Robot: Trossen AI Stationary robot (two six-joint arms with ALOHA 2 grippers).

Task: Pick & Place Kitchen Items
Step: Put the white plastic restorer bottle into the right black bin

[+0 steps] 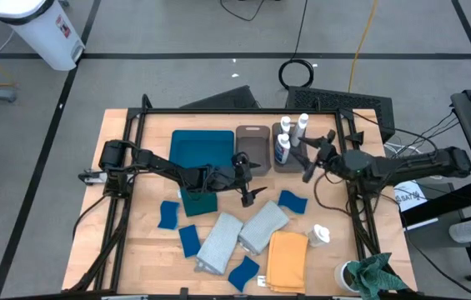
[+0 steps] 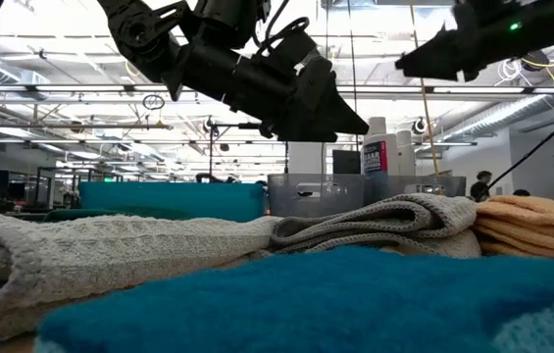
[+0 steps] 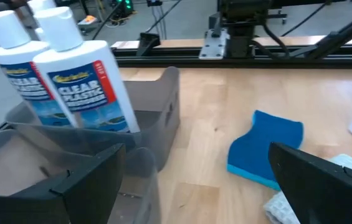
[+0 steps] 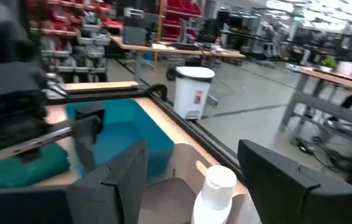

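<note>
Nearest, low view: a blue sponge (image 2: 335,299) filled the foreground, grey cloths (image 2: 110,250) and the mustard cloth (image 2: 536,230) just behind it.
Bench front: in the high view, two grey cloths (image 1: 243,233), the mustard cloth (image 1: 288,261) and four sponges (image 1: 189,240) lay loose on the bench (image 1: 118,142), apparently still waiting to be sorted.
Loose bottle: one white bottle (image 1: 319,235) lay near the mustard cloth, not yet binned.
Green rag: sat at the bench's front right corner (image 1: 377,275).
Left end effector (image 1: 245,179): hung above the bench beside the empty bin (image 1: 253,150), fingers spread apart and holding nothing; probably between picks.
One sponge (image 3: 266,148): lay flat just ahead of the left fingers, a likely next target.
Teal cloth (image 1: 200,200): folded at the tray's front edge, under the left arm.
Right end effector (image 1: 312,154): hovered at the bottle bin (image 3: 163,115), fingers apart and empty, likely just clear of a bottle.
Bottles (image 1: 289,137): three stood upright in that bin, grouped by kind.
Tray (image 1: 197,148): flat at the back, beside the bins.
</note>
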